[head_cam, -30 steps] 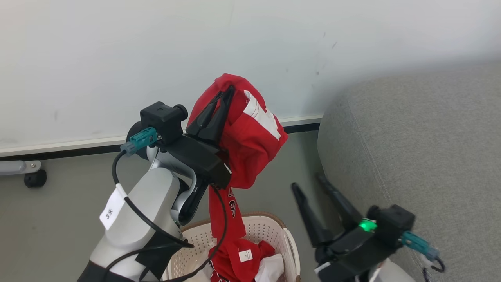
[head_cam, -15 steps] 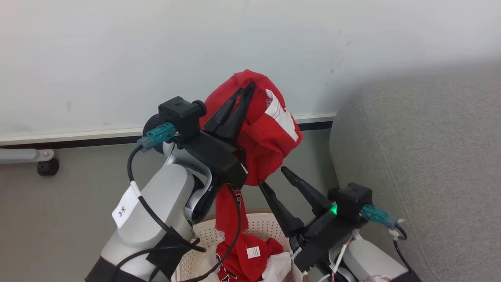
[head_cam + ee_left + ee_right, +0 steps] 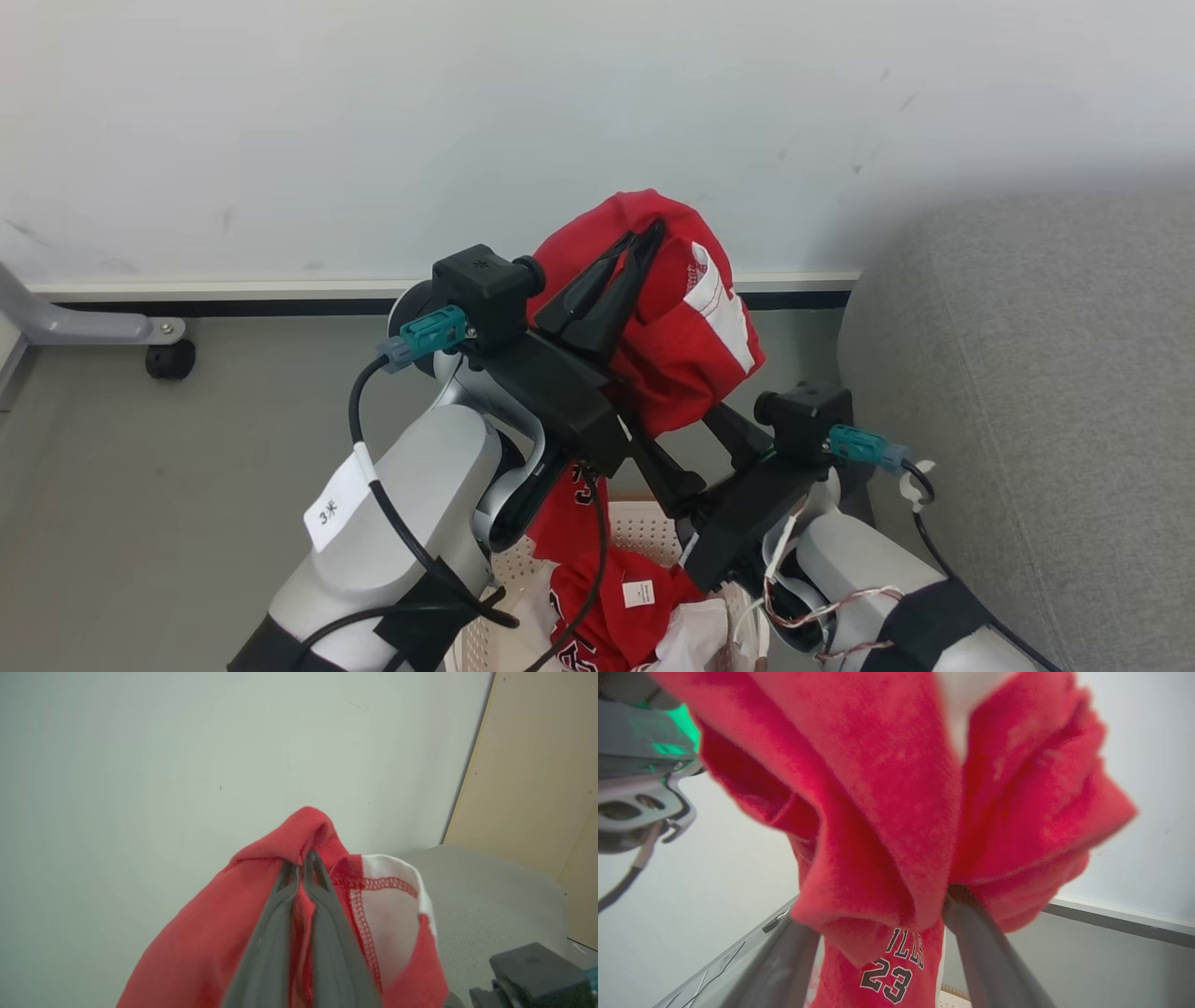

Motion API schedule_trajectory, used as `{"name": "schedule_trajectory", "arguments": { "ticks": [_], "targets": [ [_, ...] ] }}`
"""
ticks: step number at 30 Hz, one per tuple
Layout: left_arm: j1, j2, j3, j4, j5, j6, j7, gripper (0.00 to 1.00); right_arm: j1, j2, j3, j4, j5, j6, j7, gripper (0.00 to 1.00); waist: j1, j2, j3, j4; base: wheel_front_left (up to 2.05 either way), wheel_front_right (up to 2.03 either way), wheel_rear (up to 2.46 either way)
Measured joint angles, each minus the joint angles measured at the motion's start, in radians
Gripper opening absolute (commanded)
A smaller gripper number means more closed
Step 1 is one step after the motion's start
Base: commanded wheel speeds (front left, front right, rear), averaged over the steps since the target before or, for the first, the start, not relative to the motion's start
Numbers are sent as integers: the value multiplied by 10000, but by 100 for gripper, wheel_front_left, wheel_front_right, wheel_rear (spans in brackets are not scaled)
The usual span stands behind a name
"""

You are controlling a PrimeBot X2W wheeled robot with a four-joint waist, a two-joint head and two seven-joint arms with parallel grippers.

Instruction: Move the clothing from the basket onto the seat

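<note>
Fabric notes: the red garment [image 3: 686, 327] is soft, light and limp. It bunches into a rounded wad over the fingers and gives no stiffness to push against. I judge it unlikely to slip, since knit cloth grips well, but a pinch on one fold lets the rest hang and swing. The best hold is a thick fold or a hemmed edge; the stitched white panel seen in the left wrist view looks firm enough.

Position: the garment is lifted clear above the basket [image 3: 644, 532], in front of the wall, with the seat [image 3: 1027, 392] off to the robot's right. A strip with printed numbers hangs down toward the basket, where more red clothes [image 3: 607, 607] lie. I cannot tell whether that strip is free of the pile.

Left arm: forearm raised, wrist bent, fingers pointing up toward the wall. The left gripper [image 3: 644, 238] is clenched on a fold near the top of the wad; the wrist view shows red cloth pinched between the two fingers.

Right arm: reaching up from below. The right gripper [image 3: 878, 910] is spread wide, one finger on each side of the hanging cloth, one tip touching its lower edge, holding nothing.

Risk: the trailing strip could snag the basket on the swing to the seat.
</note>
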Motion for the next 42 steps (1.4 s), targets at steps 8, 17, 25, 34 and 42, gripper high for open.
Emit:
{"name": "schedule_trajectory", "arguments": {
  "ticks": [8, 17, 25, 34, 42],
  "targets": [
    [8, 2, -6, 92, -174, 4, 31, 0, -494, 105, 295, 472, 495, 0, -176, 0, 0, 0, -9, 198, 0, 0, 0],
    [251, 96, 226, 437, -234, 79, -56, 0, -436, 54, 159, 571, 719, 0, -347, 0, 0, 0, -57, 78, 0, 0, 0],
    [1055, 414, 209, 677, -278, 86, -58, 0, -19, -709, -518, 278, 767, 2, -360, 0, -1, 0, -219, -249, 0, 0, 0],
    [1657, 510, -31, 192, -293, 77, -73, 100, 438, -1308, -1626, -502, 658, 8, -360, 0, -2, 0, -391, -679, 0, 0, 0],
    [2158, 826, -284, -305, -284, 77, -157, 100, 820, -2015, -2449, -1657, 100, -215, -360, 0, -2, 0, -478, -1343, 0, 0, 0]
  ]
}}
